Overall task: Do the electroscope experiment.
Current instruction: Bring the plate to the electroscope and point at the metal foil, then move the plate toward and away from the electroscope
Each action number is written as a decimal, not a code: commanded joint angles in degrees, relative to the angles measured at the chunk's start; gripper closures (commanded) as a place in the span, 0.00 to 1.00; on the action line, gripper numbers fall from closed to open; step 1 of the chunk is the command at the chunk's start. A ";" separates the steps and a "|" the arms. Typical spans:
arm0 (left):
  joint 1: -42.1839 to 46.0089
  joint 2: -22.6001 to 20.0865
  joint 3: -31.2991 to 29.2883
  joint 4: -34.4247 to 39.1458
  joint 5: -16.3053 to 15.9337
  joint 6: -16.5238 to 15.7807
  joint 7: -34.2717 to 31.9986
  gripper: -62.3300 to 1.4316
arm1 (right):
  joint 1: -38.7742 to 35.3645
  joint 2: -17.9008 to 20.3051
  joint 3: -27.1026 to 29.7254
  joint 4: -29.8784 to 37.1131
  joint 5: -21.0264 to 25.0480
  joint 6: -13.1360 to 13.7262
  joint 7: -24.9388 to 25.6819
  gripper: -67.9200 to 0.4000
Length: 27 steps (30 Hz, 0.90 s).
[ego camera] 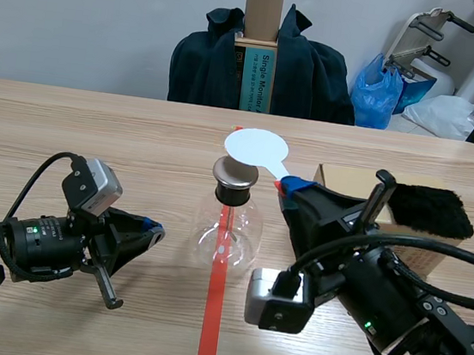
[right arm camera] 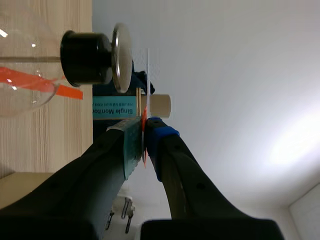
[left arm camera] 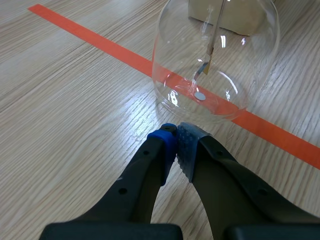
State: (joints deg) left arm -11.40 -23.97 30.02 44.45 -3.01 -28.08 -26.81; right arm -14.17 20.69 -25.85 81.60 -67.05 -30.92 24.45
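On the tape (ego camera: 212, 313) mid-table stands the flask (ego camera: 229, 228), fragile glass, likely slippery; best held by its neck (ego camera: 234, 195). Right gripper (ego camera: 290, 185) pinches the thin, light paddle (ego camera: 256, 148) over the cap (ego camera: 236, 174); left gripper (ego camera: 153, 229) sits closed, empty, beside the flask

Grey wall (ego camera: 84, 11) behind wooden table (ego camera: 96, 126)

Wooden table (ego camera: 96, 126) bears flask (ego camera: 229, 228), cardboard box (ego camera: 345, 179).

In the left wrist view the flask (left arm camera: 235, 60) is cut off above its bulb
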 commanded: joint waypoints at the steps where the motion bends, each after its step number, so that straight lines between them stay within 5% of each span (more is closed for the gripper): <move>1: -0.17 0.13 -0.42 1.25 -0.55 0.13 -0.63 0.93 | 0.70 0.92 0.28 0.81 0.20 -0.83 1.14 0.98; 12: -0.17 0.13 -0.42 1.25 -0.55 0.13 -0.63 0.93 | 0.70 0.92 0.28 0.81 -0.48 -0.81 5.62 0.98; 27: -0.17 0.13 -0.42 1.25 -0.55 0.13 -0.61 0.93 | 0.70 0.92 0.28 0.81 -0.48 -0.81 4.83 0.98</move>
State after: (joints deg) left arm -11.27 -23.97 30.02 44.45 -3.01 -28.08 -26.81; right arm -14.17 20.80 -25.85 81.60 -67.75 -30.89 29.69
